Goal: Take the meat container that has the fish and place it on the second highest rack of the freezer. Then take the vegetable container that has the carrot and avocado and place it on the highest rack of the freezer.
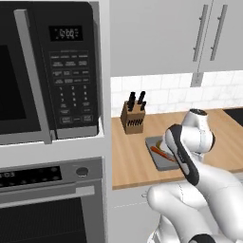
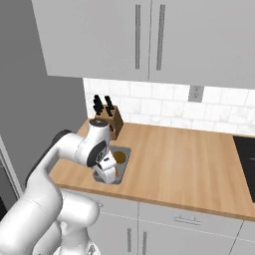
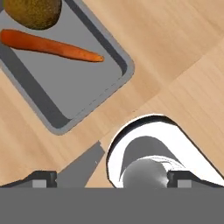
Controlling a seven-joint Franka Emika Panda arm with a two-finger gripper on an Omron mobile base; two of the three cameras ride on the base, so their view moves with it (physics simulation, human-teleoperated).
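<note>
Nearest the hand camera lies bare wooden worktop (image 3: 183,65), and just past it, toward 11 o'clock in that view, sits the vegetable container (image 3: 70,92) — a shallow grey metal tray with rounded corners, lying flat on the wood at a slant. Inside it the carrot (image 3: 50,45) stretches across the upper part of the tray, its thin tip pointing to 3 o'clock. The avocado (image 3: 33,12) rests just beyond the carrot, at the 12 o'clock edge of the picture and partly cut off by it; the two are very close, though I cannot tell whether they touch. The lower half of the tray floor is bare.

The hand (image 3: 111,181) hangs above the worktop just short of the tray's near corner. Its two dark fingertips (image 3: 43,179) stand well apart at the bottom of the hand view, with nothing between them — spread and empty.

From the left base camera the tray (image 1: 159,159) lies on the worktop at about 5 o'clock from the knife block (image 1: 133,116), half hidden behind the white arm (image 1: 190,142), with a stretch of carrot showing. From the right base camera the tray (image 2: 117,162) sits near the worktop's front edge, below the knife block, and the arm's wrist bends down over its near end. To the left in the left base view stand a black microwave (image 1: 47,71) and, under it, an oven (image 1: 47,199).
</note>
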